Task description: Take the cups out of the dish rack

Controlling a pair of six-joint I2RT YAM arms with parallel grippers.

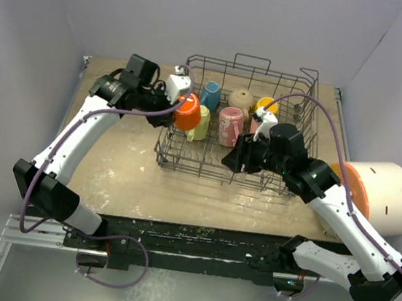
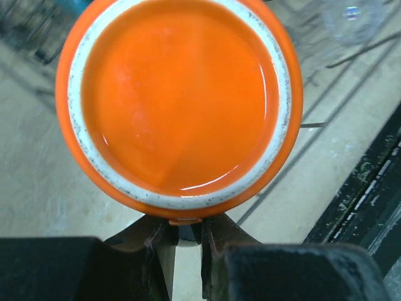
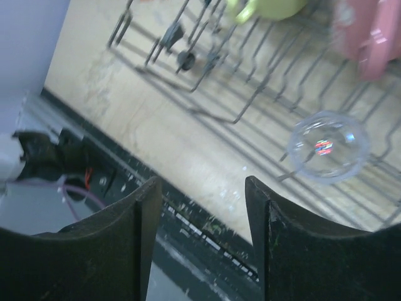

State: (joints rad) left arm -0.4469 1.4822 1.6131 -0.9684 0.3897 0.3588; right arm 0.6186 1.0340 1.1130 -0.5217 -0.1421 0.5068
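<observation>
Step in hand: removal of the orange cup from the dish rack is judged to be under way; the other cups are seen inside the rack.
Left gripper: closed narrowly, with the orange cup's handle pinched between its fingers.
Orange cup position: held at the rack's left wall, seemingly raised above it; contact with the wire cannot be told.
Orange cup pointing: a flat orange face with a white speckled ring, taken for the base, is turned to the left wrist camera. The long axis is therefore judged to run along that line of sight, tilted rather than upright.
Right gripper: spread wide with nothing between the fingers, poised over the rack's near side.
Clear glass: seen end-on on the rack floor, ahead and to the right of the right gripper.
Next move: the orange cup must be carried clear of the wall, lowered to the tabletop and released.
</observation>
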